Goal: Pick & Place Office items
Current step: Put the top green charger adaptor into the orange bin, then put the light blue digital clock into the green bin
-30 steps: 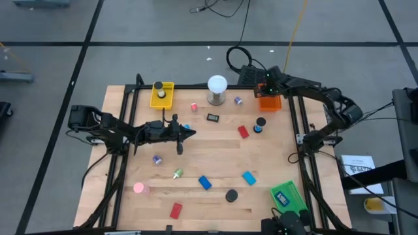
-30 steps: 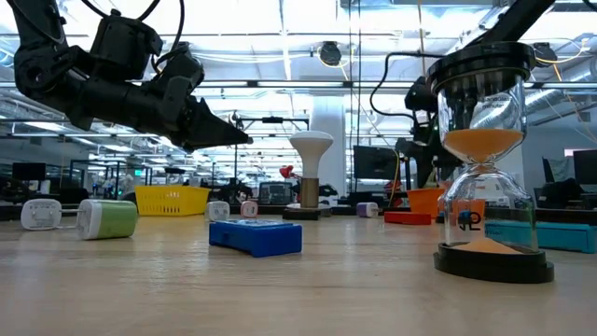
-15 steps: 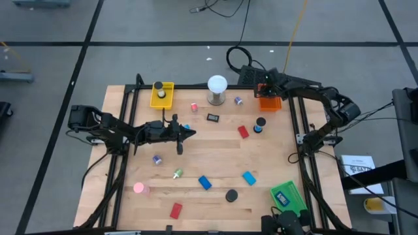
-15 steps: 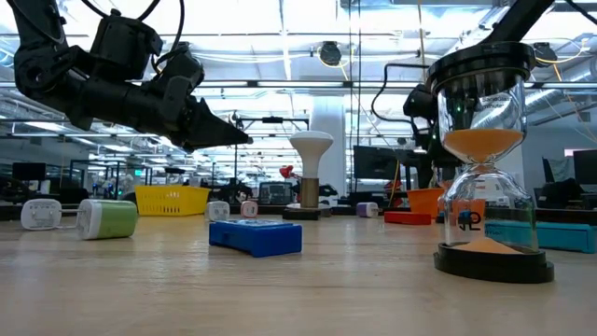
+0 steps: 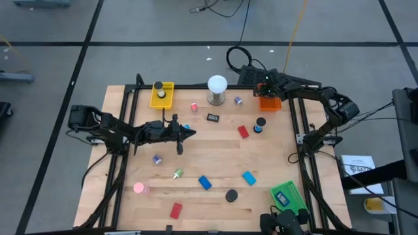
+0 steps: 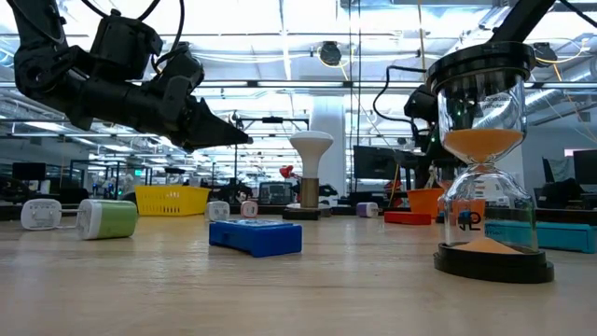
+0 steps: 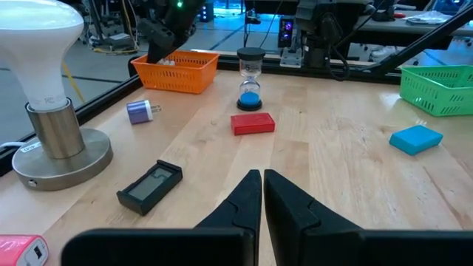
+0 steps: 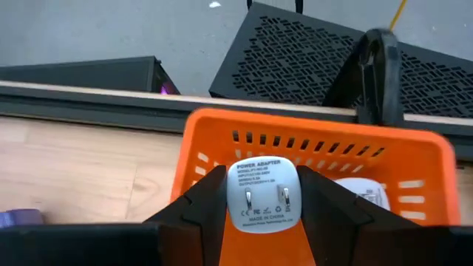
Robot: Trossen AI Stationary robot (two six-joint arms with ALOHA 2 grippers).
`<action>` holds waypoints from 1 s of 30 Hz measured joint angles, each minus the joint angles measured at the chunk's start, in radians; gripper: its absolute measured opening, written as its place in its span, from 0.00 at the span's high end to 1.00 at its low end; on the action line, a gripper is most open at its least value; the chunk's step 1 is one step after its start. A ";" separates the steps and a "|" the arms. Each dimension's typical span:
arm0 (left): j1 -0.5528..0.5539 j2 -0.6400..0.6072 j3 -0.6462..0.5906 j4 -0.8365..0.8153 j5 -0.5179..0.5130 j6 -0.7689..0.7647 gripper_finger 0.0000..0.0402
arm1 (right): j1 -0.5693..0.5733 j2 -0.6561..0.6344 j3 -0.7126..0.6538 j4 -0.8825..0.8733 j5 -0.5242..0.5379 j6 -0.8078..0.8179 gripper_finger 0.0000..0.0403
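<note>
While the right hand (image 8: 260, 214) hangs over the orange tray (image 8: 414, 151) at the desk's far right corner, it grips a white adapter (image 8: 260, 193) labelled "POWER ADAPTER", prongs facing the camera. The left hand (image 5: 190, 133), shut and empty, hovers mid-desk.

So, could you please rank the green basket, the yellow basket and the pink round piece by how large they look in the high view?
1. Green basket, largest.
2. Yellow basket, slightly smaller.
3. Pink round piece, clearly smallest.
</note>
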 joint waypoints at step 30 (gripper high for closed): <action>0.000 0.000 0.000 0.000 0.000 -0.003 0.95 | -0.001 -0.032 -0.001 0.008 0.000 -0.057 0.51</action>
